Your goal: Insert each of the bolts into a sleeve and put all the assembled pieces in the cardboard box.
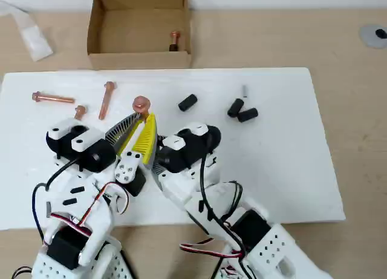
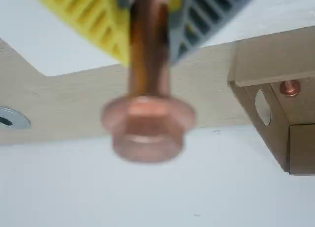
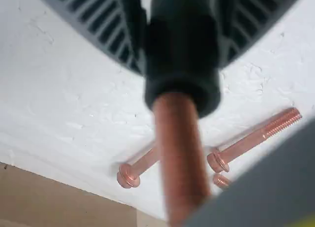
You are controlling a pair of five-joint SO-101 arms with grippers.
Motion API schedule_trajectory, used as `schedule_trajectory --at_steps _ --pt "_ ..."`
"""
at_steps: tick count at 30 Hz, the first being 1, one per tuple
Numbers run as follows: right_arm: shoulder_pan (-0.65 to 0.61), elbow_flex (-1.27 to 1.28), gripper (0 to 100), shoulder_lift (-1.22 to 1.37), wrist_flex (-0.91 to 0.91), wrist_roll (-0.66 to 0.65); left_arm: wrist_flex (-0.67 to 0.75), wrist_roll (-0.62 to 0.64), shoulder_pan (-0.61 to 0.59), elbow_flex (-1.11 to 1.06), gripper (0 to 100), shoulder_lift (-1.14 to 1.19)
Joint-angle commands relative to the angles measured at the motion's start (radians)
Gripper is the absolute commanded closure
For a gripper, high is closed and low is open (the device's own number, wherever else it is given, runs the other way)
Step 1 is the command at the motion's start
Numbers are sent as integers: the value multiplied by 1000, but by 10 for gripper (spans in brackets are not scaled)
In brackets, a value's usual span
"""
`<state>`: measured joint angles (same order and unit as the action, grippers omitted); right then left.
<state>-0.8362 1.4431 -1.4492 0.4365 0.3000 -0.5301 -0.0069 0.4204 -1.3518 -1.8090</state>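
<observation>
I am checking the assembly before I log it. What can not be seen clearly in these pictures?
Right wrist view: how deep the bolt goes, because the sleeve hides its end.
Left wrist view: the body of the piece in the box, hidden by the box wall.
High view: a small grey thing, too small to name.

1. The left arm (image 1: pixel 78 194) leans forward from its base, and its end effector (image 1: pixel 140 115) points away, yellow and grey fingers (image 2: pixel 83 10) clamped on a bolt (image 2: pixel 147 118).
2. The right arm (image 1: pixel 242 224) angles in beside the left one. Its end effector (image 3: pixel 182 20) pinches a sleeve (image 3: pixel 182 64) between dark fingers (image 3: pixel 88 15).
</observation>
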Motion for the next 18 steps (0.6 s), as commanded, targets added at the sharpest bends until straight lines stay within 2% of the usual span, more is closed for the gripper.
schedule_trajectory --at_steps 1,7,18 --pt "-18 -62 988 -25 -31 9 -18 2 12 25 994 -2" --pt "-18 -62 988 -24 -31 9 -130 63 12 80 994 -2" --pt "-18 -62 988 -28 -31 9 -143 69 14 55 991 -2"
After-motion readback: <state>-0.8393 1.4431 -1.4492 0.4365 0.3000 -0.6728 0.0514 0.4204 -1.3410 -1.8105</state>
